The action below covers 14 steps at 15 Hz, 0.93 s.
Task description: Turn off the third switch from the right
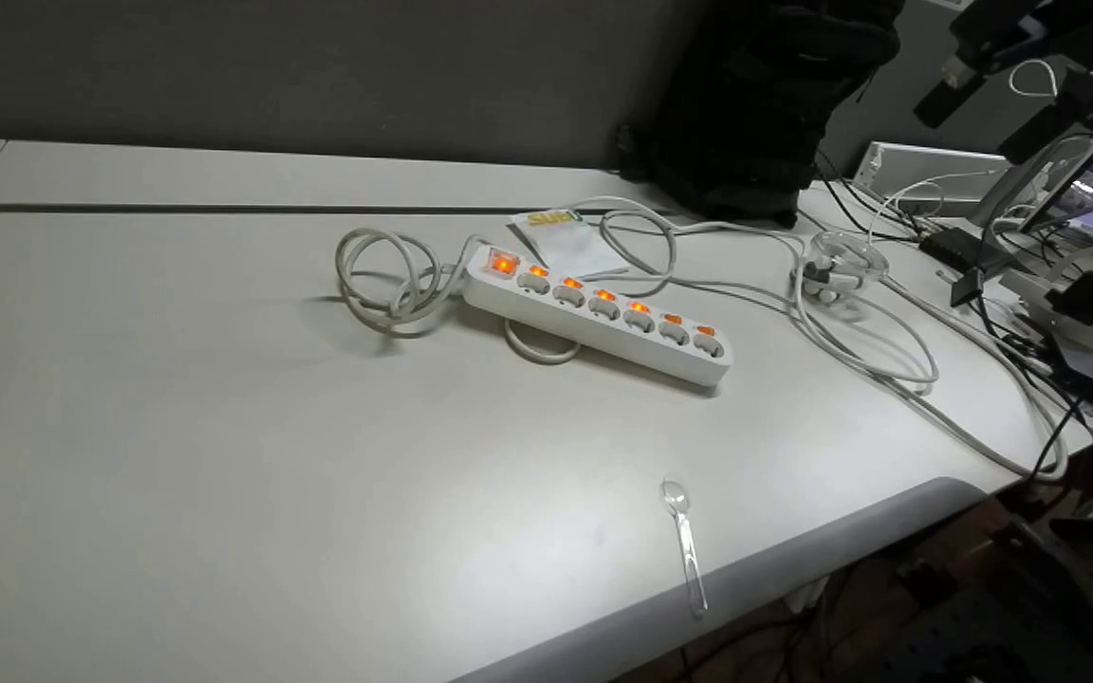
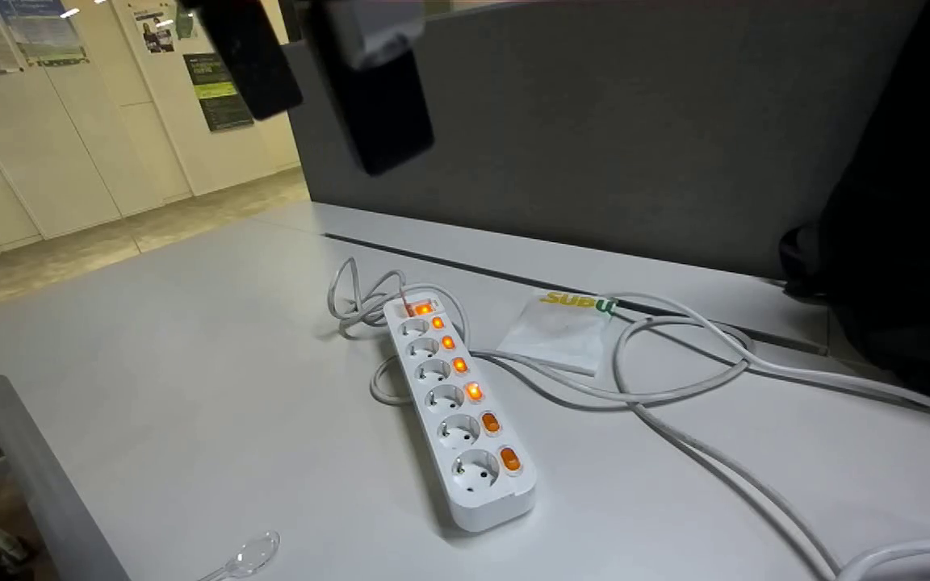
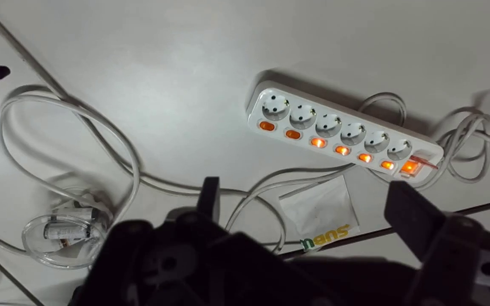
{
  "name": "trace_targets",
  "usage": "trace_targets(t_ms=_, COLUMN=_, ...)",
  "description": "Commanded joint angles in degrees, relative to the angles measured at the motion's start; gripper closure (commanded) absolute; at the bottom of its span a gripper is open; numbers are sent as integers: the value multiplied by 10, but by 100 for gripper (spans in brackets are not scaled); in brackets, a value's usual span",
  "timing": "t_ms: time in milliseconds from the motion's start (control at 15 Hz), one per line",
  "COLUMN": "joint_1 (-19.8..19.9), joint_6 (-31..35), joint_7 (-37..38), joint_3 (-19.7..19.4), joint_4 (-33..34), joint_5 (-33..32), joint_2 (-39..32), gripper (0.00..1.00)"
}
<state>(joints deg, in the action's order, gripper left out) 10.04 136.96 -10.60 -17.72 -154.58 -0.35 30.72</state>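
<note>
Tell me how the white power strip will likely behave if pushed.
The white power strip looks like hard plastic, so it is probably stiff. Its long, low body seems unlikely to roll, though the cord apparently running beneath may let it rock. With no clamp visible, it could slide.

Jaws parted wide, fingertips (image 2: 391, 129) angled downward.
</note>
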Motion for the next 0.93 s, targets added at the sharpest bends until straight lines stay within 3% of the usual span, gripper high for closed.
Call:
trace_targets(t_ms=0, joint_1=7, joint_6=55, joint_7=12, joint_3=5, joint_4=7, joint_5=21, joint_2=-35, gripper=0)
trace_targets(t_ms=133, joint_1=11, joint_6=92, joint_7=17, joint_3=8, joint_4=10, joint_5=22, joint_2=-63, gripper=0)
trace_targets(t_ms=200, joint_1=11, joint_6=110, joint_7=20, joint_3=8, joint_4=12, joint_5=25, joint_2=-77, gripper=25)
trace_targets(t_ms=333, joint_1=12, joint_6=139, joint_7=23, joint_3=9, joint_4=17, joint_5=26, joint_2=-106, gripper=32)
trace_targets(t_ms=867, joint_1=-3, joint_6=133, joint_7=-9, joint_3=11, joint_4=63, joint_5=43, joint_2=-206, gripper=89)
